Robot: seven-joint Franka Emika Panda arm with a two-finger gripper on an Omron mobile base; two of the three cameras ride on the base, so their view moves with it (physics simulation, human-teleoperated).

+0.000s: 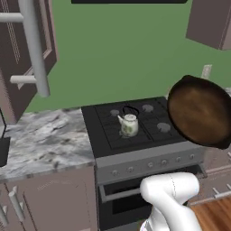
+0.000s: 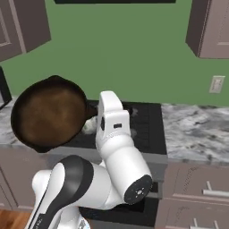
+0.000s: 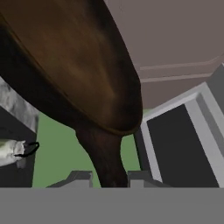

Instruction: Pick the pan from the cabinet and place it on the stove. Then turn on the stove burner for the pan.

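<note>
The frying pan is held in the air, tilted steeply so that its brown inside faces the cameras, to the right of the gas cooktop in the left base view and above its left part in the right base view. In the hand view the tool is seen closed on the pan's dark handle, with one fingertip at each side of it. A small white floral kettle stands on the front left burner of the cooktop. A marbled grey countertop is seen left of the cooktop, and above it, at the near left, the wall cabinet with its long grey bar handle.
</note>
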